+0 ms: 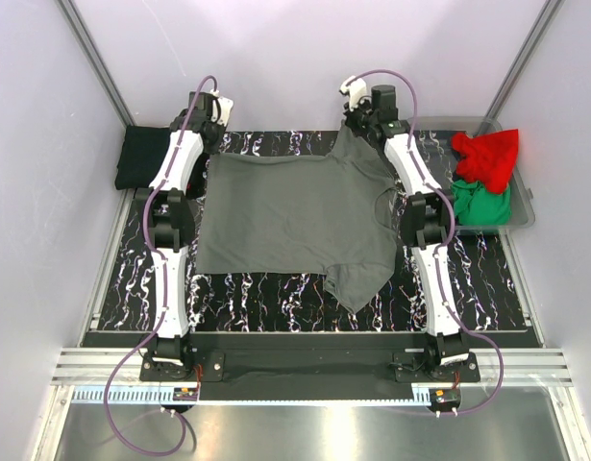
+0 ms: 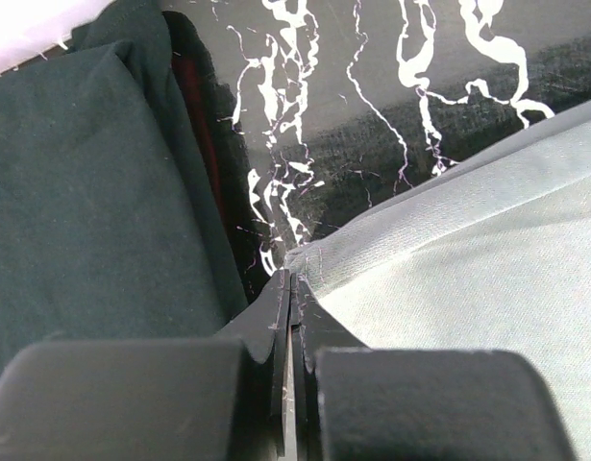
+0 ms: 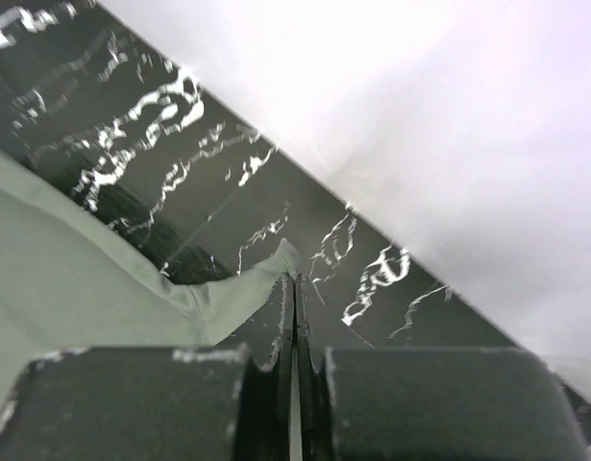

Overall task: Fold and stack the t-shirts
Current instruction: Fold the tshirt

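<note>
A large dark grey t-shirt (image 1: 295, 211) lies spread flat on the black marbled table. My left gripper (image 1: 210, 144) is shut on its far left corner (image 2: 305, 264). My right gripper (image 1: 357, 120) is shut on its far right corner (image 3: 281, 259), lifted a little off the table. A folded black t-shirt (image 1: 143, 158) lies at the far left edge, beside my left gripper; it also shows in the left wrist view (image 2: 84, 192). A red t-shirt (image 1: 485, 156) and a green t-shirt (image 1: 484, 204) lie crumpled in the bin.
A clear grey plastic bin (image 1: 523, 206) stands at the far right of the table. White walls close in the back and both sides. A metal rail runs along the near edge (image 1: 305, 365).
</note>
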Robot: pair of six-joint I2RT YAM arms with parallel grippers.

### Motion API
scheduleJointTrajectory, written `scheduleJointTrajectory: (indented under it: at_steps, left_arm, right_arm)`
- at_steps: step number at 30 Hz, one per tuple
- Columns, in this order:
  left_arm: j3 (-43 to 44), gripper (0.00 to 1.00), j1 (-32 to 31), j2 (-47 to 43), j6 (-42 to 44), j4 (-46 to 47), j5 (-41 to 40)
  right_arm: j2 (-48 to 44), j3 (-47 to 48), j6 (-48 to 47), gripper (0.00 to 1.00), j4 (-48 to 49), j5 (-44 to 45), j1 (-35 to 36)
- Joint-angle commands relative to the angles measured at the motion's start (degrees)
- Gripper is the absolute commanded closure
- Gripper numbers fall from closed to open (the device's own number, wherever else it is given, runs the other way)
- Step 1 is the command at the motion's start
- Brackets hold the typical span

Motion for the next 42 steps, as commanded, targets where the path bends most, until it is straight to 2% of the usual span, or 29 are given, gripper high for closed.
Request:
scheduleJointTrajectory:
  at_steps: [1, 13, 29, 42]
  left_arm:
    - [-0.8, 1.00, 0.5, -4.9, 0.3, 4.3, 0.9]
    - [-0.8, 1.00, 1.5, -5.1, 0.3, 4.4, 1.2]
    - [-1.1, 1.00, 2.6, -5.3, 0.1, 5.2, 0.6]
    - [-4.4, 1.00, 3.2, -7.8, 0.1, 4.1, 3.4]
  right_arm:
    - [-9.0, -1.9, -1.4, 1.00, 3.2, 0.8, -1.1]
    - [-17.7, -16.1, -4.5, 1.00, 3.2, 3.4, -2.6]
    - [-19.6, -23.8, -4.5, 1.00, 2.8, 4.3, -3.4]
    - [-34.9, -44.1, -5.0, 1.00, 2.7, 3.1, -3.3]
